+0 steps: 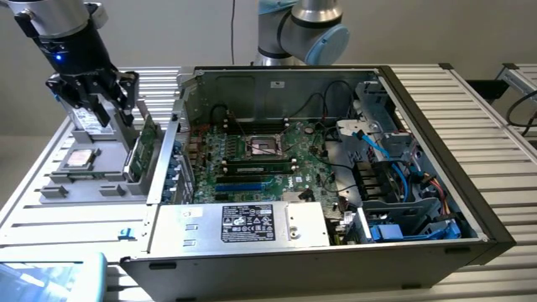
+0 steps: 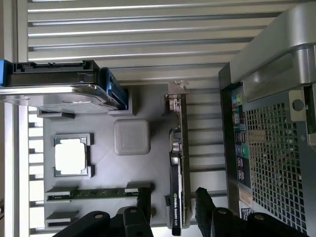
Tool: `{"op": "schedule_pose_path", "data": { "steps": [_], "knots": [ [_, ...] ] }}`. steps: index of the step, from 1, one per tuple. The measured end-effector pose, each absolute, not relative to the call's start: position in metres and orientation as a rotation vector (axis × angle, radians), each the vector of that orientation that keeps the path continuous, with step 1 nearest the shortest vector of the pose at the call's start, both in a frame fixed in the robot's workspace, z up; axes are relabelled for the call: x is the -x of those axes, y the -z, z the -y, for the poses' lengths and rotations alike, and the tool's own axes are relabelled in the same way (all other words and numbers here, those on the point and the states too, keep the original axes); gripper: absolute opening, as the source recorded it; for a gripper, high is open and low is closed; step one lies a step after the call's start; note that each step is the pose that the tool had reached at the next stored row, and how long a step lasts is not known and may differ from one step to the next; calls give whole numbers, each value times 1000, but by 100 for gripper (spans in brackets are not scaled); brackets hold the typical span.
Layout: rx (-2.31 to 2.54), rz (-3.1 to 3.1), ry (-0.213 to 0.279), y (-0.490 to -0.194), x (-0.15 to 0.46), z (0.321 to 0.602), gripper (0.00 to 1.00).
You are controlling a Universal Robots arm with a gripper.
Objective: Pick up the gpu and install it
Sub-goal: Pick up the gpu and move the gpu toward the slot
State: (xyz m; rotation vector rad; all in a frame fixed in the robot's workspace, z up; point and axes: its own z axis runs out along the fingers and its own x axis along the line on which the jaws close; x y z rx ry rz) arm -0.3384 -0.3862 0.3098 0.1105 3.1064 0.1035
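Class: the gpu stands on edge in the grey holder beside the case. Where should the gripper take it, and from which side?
Probably the gpu by its upper long edge, pinched across its flat faces, coming straight down. It stands on edge in the grey holder, lower edge seated, and is thin, so the open gripper can straddle it.

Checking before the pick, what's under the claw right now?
The gpu stands on edge in the grey tray, lined up between the fingers of the open claw. Its lower edge, down in the tray slot, is hidden.
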Motion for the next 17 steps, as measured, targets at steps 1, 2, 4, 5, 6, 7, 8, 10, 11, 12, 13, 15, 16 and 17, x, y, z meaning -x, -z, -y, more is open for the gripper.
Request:
{"op": "schedule_pose_path", "data": {
  "steps": [1,2,4,5,6,7,8,10,11,12,13,15,16,17],
  "knots": [
    [-111,-3106,-109,-308,338,386,50],
    [-112,-3106,-113,-307,338,386,50],
    [-112,-3106,-117,-303,338,387,50],
    [-112,-3106,-118,-301,338,387,50],
    [-112,-3106,-119,-299,338,388,50],
    [-112,-3106,-119,-298,338,388,50],
    [-112,-3106,-119,-296,338,389,50],
    [-112,-3106,-119,-292,338,390,50],
    [-112,-3105,-119,-290,338,390,50],
    [-112,-3104,-119,-289,338,390,50],
    [-111,-3104,-119,-287,337,390,50],
    [-111,-3103,-119,-283,336,390,50],
    [-111,-3102,-119,-282,336,390,50],
    [-111,-3101,-119,-280,335,390,50]
  ]
}}
